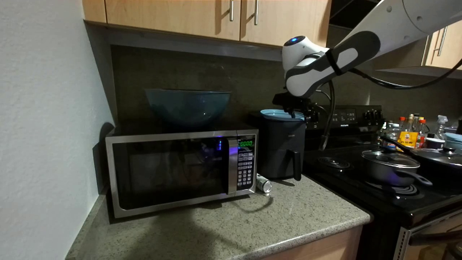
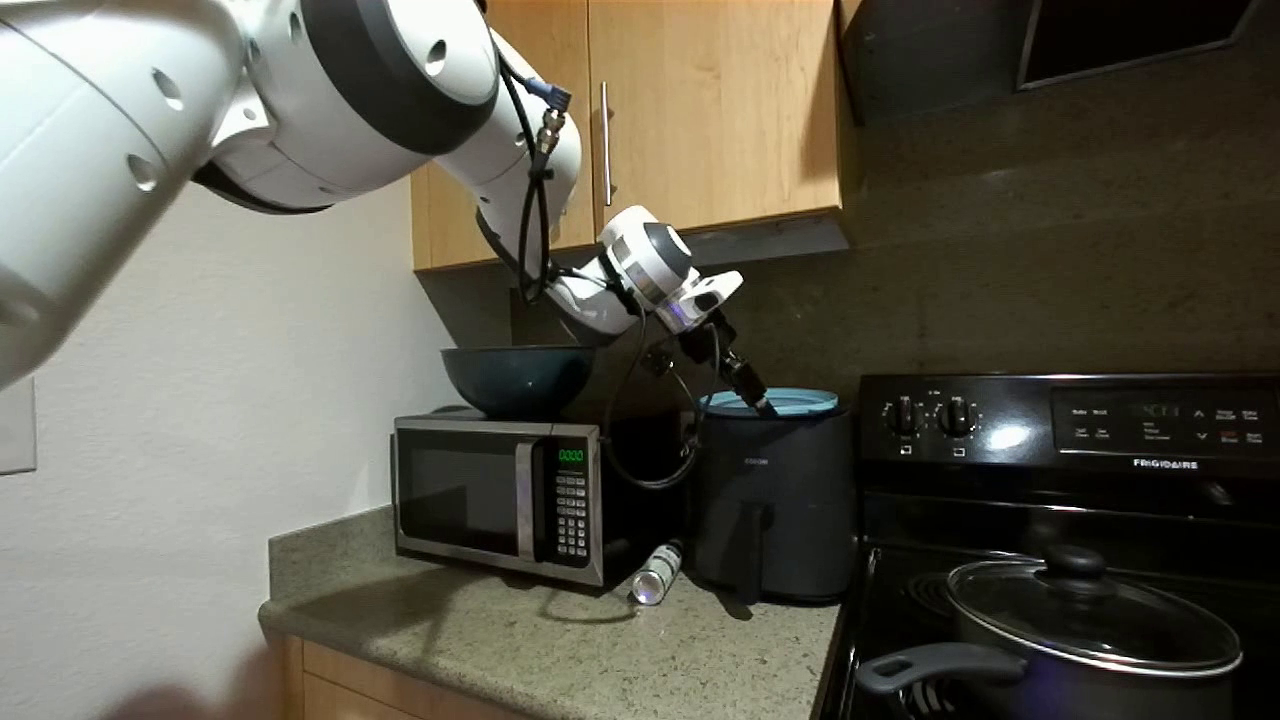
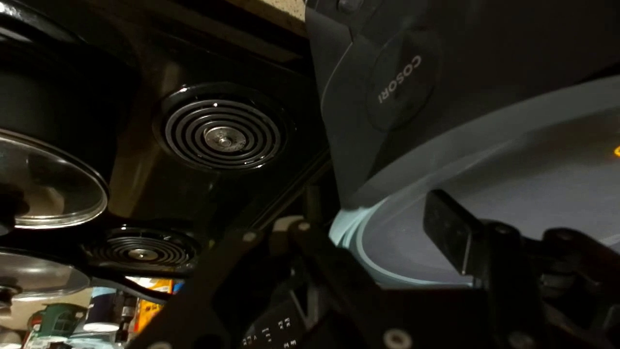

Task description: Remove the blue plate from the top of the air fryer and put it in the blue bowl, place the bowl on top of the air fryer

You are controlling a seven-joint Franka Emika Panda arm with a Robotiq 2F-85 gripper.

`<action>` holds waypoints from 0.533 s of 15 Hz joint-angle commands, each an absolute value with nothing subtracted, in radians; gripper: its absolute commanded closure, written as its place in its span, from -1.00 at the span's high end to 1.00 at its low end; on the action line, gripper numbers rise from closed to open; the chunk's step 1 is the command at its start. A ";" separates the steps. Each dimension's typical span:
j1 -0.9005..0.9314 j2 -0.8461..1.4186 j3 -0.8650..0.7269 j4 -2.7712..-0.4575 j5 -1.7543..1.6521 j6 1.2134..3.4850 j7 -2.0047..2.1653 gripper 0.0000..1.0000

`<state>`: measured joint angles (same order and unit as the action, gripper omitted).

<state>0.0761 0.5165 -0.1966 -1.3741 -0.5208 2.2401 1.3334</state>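
1. Your fingers (image 3: pixel 448 232) stood apart, and a stretch of rim of the blue plate (image 3: pixel 523 184) lay in the gap between them.
2. In the wrist view, one finger hung over the inside of the plate and the other outside its edge; you could not tell whether either was touching it.
3. Below your fingers, the plate sat on top of the air fryer (image 2: pixel 790 480), the dark box with COSORI on its front.
4. To the left of your fingers in both exterior views, and well apart from them, the blue bowl (image 1: pixel 187 108) rested upright on the microwave (image 1: pixel 173 169).
5. Lower than your fingers, a can (image 2: pixel 655 575) lay on its side on the tabletop (image 1: pixel 306 206), between the microwave and the air fryer.
6. To the right of your fingers and lower down in both exterior views, a lidded pot (image 2: pixel 1090 620) stood on the stove (image 1: pixel 350 184).
7. Farther right of your fingers, in an exterior view, you had bottles (image 1: pixel 409 131) grouped behind the pot.
8. Higher than your fingers hung a wooden cupboard (image 2: pixel 720 110).
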 commanded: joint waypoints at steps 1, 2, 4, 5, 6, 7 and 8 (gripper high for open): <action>0.055 0.500 -0.181 -1.380 -0.429 2.227 1.286 -0.44; 0.051 0.500 -0.180 -1.377 -0.410 2.229 1.285 -0.56; 0.044 0.501 -0.179 -1.371 -0.380 2.230 1.283 -0.77; 0.041 0.501 -0.179 -1.368 -0.366 2.230 1.281 -0.82; 0.039 0.502 -0.180 -1.364 -0.355 2.232 1.280 -0.84; 0.037 0.503 -0.180 -1.360 -0.343 2.232 1.281 -0.85; 0.041 0.505 -0.187 -1.360 -0.351 2.241 1.282 -0.80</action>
<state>0.0530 0.5161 -0.1964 -1.3484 -0.3882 2.2403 1.3213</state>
